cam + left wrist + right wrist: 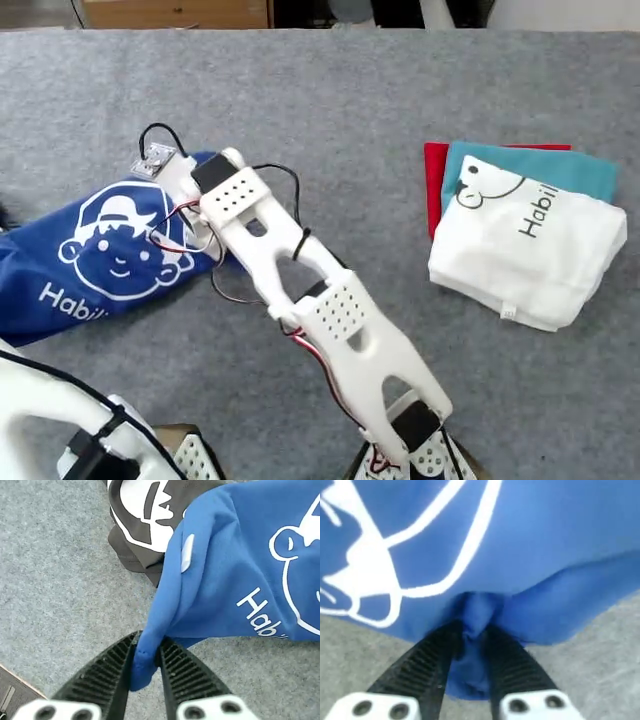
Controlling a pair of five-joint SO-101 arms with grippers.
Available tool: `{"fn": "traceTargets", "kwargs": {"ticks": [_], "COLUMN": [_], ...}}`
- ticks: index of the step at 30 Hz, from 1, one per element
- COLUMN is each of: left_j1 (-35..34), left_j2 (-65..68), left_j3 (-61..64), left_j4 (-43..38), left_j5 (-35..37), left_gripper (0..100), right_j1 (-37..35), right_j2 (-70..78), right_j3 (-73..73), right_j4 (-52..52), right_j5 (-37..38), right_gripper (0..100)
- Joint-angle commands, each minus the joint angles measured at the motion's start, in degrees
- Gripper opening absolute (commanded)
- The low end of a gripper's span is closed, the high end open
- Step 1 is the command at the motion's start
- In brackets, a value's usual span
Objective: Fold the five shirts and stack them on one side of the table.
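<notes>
A blue shirt (100, 265) with a white cartoon face lies stretched at the table's left side. My right gripper (472, 645) is shut on a pinch of the blue shirt (520, 555) at its right edge; in the high view that arm's white wrist (235, 195) sits over this edge. My left gripper (146, 667) is shut on another corner of the blue shirt (240, 575). A dark shirt (145, 510) with a white print lies just beyond it. Folded white (525, 250), teal (560, 165) and red (435, 175) shirts are stacked at the right.
Grey felt covers the table (330, 100). A wooden cabinet (175, 12) stands past the far edge. Part of the left arm (60, 420) shows at the near left corner. Bare felt lies between the blue shirt and the folded stack.
</notes>
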Motion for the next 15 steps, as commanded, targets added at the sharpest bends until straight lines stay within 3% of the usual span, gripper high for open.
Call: {"fn": "traceTargets", "kwargs": {"ticks": [1,4,8,15], "left_j1": [2.2,6.0,9.2,17.9], "left_j2": [-1.0,-1.0,-1.5,3.7], "left_j3": [0.1,1.5,-2.2,-11.1], "left_j4": [-1.7,-4.7,-2.9,1.0], "left_j5": [0.0,1.4,4.8,11.0], "left_gripper": [3,3,3,3], "right_j1": [1.4,2.8,5.6,11.2], "right_j2": [1.0,0.7,-5.2,-32.3], "right_j3": [-9.2,-12.5,-5.8,30.8], "right_j4": [6.7,8.3,8.3,8.2], "right_j5": [-4.4,-7.9,-12.0,-10.9], "right_gripper": [1.3,1.3,1.3,1.3]}}
